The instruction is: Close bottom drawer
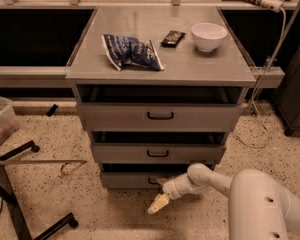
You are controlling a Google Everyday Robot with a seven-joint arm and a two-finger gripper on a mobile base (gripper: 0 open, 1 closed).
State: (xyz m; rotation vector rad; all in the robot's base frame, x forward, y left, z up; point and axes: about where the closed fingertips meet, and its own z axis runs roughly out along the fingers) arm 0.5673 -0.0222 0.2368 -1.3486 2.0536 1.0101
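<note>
**Gripper at the bottom drawer's front, handle half hidden**

The bottom drawer (126, 179) sits lowest in the grey cabinet (200, 69). It is out a little, with a dark gap showing above its front panel. Its right end is covered by the arm (214, 178), which reaches in from the lower right. The arm's thick white body is cut off by the bottom edge.

The gripper (159, 193) is just in front of the drawer's panel, near the middle. Its fingers are spread apart. One yellowish finger (158, 203) points down toward the floor, and the other tip lies up against the panel, where it is hard to make out. Only a sliver of the black handle (153, 182) shows beside it.

The middle drawer (157, 153) and top drawer (160, 116) also stand slightly out. Their insides are too dark to see. On the cabinet lie a blue bag (131, 51), a small dark packet (172, 38) and a white bowl (208, 36).
</note>
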